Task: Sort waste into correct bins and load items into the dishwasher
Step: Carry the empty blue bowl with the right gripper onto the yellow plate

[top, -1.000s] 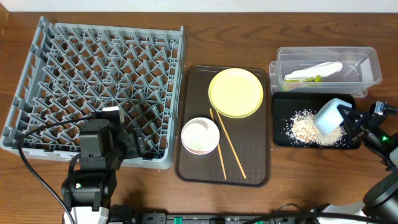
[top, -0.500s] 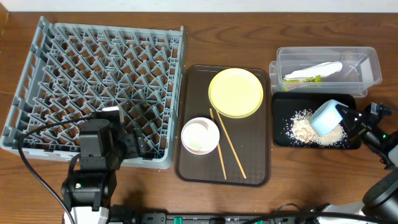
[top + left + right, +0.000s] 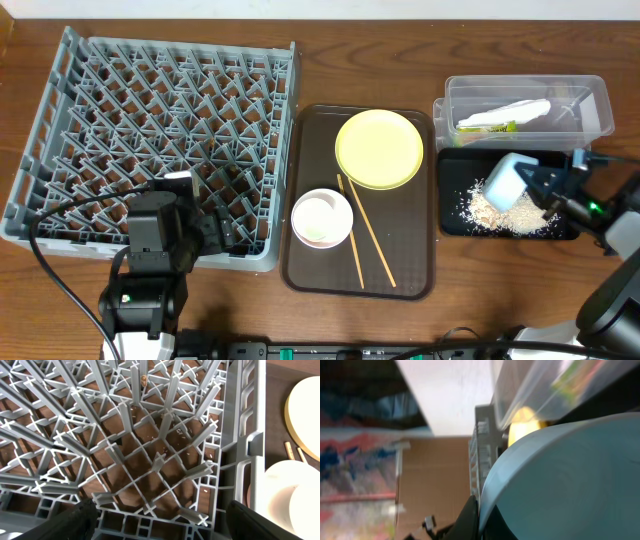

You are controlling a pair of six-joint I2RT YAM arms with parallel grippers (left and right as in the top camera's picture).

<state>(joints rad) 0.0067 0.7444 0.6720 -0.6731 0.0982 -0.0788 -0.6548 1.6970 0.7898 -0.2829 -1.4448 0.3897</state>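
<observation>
My left jaws stand apart over a corner of the grey dish rack. Over the black tray, my right jaws are clamped on the tilted light blue bowl, above the beige crumbs.

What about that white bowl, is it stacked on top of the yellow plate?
No, the white bowl sits beside the yellow plate, not on it, and both rest directly on the brown tray.
</observation>
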